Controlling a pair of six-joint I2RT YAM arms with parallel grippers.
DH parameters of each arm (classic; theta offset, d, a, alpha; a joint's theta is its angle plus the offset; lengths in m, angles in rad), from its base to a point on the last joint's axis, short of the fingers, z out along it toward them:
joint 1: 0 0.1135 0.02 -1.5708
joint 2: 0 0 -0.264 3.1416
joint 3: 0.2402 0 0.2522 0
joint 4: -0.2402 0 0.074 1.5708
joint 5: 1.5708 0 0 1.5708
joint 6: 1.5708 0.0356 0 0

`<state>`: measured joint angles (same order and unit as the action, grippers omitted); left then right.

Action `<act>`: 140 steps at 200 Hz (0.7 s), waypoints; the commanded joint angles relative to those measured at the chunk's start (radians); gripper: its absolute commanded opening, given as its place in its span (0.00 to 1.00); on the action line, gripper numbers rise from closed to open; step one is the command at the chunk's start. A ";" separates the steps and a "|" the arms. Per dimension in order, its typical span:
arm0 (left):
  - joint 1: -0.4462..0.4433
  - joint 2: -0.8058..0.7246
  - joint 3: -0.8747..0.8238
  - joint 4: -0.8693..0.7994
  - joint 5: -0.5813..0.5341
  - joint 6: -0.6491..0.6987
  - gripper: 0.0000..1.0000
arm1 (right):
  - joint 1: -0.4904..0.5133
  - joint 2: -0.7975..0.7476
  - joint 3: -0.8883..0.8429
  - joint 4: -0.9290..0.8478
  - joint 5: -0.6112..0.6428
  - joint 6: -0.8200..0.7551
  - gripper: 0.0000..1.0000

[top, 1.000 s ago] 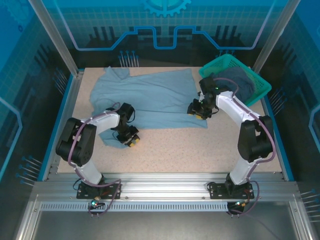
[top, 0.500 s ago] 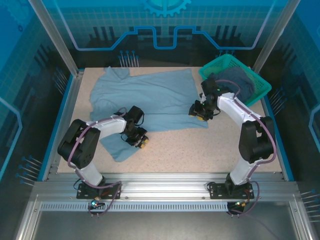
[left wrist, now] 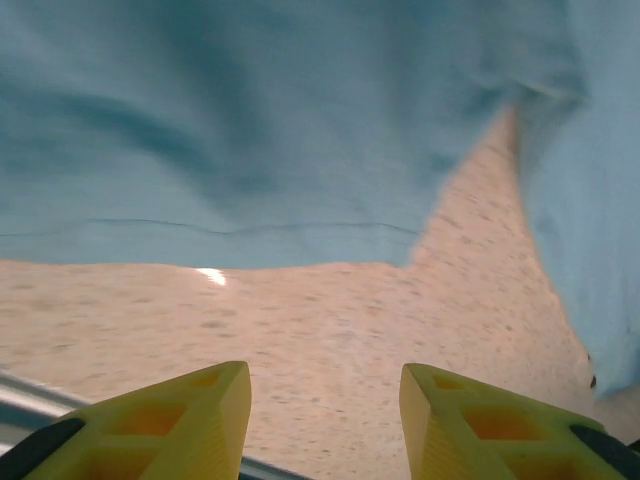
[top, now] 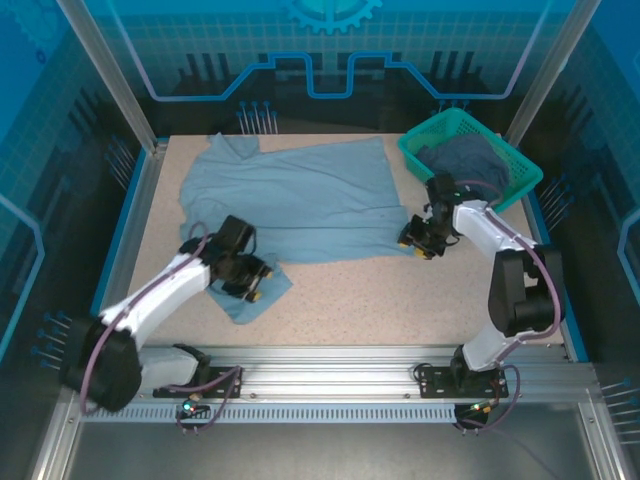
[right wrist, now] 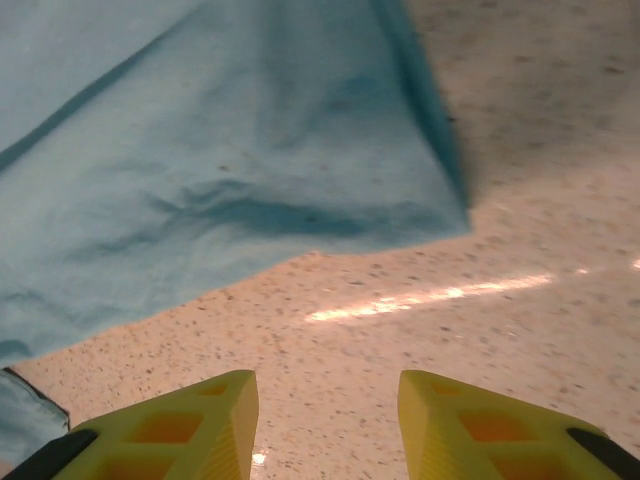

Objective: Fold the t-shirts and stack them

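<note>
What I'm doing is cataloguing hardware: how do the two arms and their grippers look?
Both the left arm and the right arm have white links between bulky black joints, with a purplish cable looping along the outside of each. The left gripper and right gripper each carry two yellow fingers with hollow, window-like cut-outs, set on black mounts.

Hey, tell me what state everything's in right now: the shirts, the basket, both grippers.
Pale blue-grey cloth t-shirt: spread on the table, unfolded.
Teal-green plastic mesh basket: upright, at the table's far right corner.
Dark slate-blue cloth t-shirt: crumpled inside the basket.
Left gripper: open, empty, by the pale shirt's near flap.
Right gripper: open, empty, by its right corner.
</note>
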<state>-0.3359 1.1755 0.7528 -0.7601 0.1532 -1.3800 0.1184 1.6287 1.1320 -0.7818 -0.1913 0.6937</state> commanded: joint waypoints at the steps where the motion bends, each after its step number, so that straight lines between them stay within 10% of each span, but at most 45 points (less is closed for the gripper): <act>1: 0.070 -0.076 -0.137 -0.144 0.000 -0.029 0.46 | -0.010 -0.039 -0.013 0.012 -0.021 0.034 0.42; 140: 0.079 0.117 -0.180 0.036 -0.127 0.175 0.29 | -0.009 -0.024 -0.046 0.023 -0.040 0.053 0.42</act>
<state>-0.2634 1.2602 0.5789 -0.7803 0.0631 -1.2491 0.1101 1.6081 1.1019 -0.7609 -0.2180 0.7261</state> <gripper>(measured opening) 0.331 0.422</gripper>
